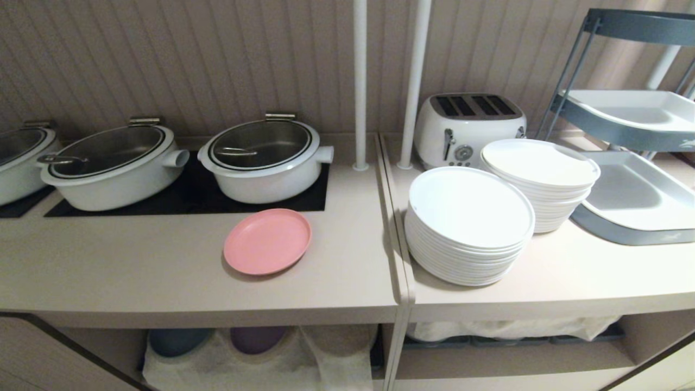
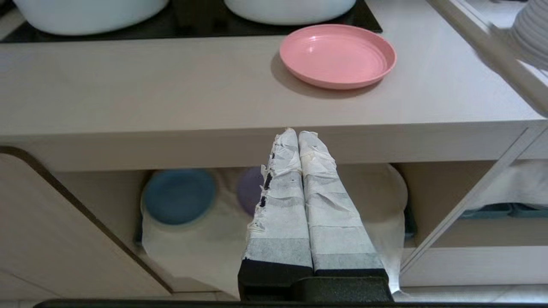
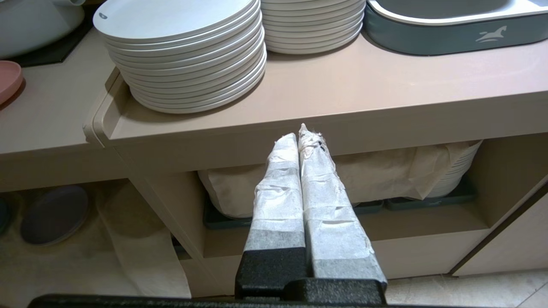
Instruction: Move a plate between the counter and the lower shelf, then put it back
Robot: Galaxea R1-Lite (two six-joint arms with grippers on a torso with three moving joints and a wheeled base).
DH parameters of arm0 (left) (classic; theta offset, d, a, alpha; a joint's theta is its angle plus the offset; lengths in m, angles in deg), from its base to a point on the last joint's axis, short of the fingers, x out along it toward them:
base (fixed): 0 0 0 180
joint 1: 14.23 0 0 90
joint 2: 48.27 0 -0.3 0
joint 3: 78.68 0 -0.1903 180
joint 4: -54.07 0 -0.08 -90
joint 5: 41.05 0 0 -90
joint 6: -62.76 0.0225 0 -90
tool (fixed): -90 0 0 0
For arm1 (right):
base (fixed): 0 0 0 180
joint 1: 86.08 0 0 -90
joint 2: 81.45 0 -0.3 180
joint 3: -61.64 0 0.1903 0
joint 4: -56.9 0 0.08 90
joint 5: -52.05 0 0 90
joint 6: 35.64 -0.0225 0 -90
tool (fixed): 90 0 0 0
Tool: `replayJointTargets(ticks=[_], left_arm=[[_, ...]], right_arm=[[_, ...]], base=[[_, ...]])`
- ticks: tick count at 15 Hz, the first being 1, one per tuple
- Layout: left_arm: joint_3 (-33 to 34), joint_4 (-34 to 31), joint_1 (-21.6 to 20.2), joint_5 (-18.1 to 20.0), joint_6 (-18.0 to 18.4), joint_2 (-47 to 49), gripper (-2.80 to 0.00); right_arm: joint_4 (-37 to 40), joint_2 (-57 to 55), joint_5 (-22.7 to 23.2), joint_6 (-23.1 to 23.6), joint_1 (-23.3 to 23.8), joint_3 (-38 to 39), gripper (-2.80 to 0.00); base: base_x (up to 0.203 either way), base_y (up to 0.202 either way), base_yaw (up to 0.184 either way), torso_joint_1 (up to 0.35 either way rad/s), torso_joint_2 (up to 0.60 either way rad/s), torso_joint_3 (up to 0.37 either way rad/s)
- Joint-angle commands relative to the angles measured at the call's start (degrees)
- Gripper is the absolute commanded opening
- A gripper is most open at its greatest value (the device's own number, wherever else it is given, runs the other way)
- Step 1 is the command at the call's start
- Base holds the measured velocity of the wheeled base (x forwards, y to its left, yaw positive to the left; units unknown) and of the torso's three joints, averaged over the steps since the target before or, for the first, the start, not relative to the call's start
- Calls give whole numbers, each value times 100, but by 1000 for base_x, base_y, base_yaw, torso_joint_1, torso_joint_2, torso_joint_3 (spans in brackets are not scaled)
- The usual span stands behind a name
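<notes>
The small pink plate [image 1: 267, 240] [image 2: 338, 55] lies flat on the beige counter [image 1: 136, 266] [image 2: 171, 85], just in front of the black panel [image 1: 195, 201]. An edge of the plate [image 3: 8, 79] also shows in the right wrist view. Below is the lower shelf [image 1: 260, 353] [image 2: 205, 239], its white cloth lying under a blue and a purple plate. My left gripper [image 2: 298, 133] is shut and empty, hanging in front of the counter's front edge, apart from the plate. In front of the neighbouring unit my right gripper [image 3: 299, 137] is shut too, with nothing in it. Neither arm shows in the head view.
Three white pots [image 1: 266, 160] with glass lids stand on the black panels behind the plate. On the adjoining top are two stacks of white plates [image 1: 469, 225], a white toaster [image 1: 467, 127] and a grey-blue tiered tray rack [image 1: 635, 179]. Two white poles [image 1: 360, 81] rise at the joint.
</notes>
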Motion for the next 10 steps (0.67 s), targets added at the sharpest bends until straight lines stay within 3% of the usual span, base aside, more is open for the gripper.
replayJointTargets(ticks=[1,10], left_arm=[[37,15,2,2,-34,-85,-280],[37,15,-7,2,-37,-85,-280]], right_arm=[[-5,0,-3,-3,-1,0,-280],[0,0,-3,-3,-1,0,-280]], base=[[0,0,0,0,0,0],[0,0,0,0,0,0]])
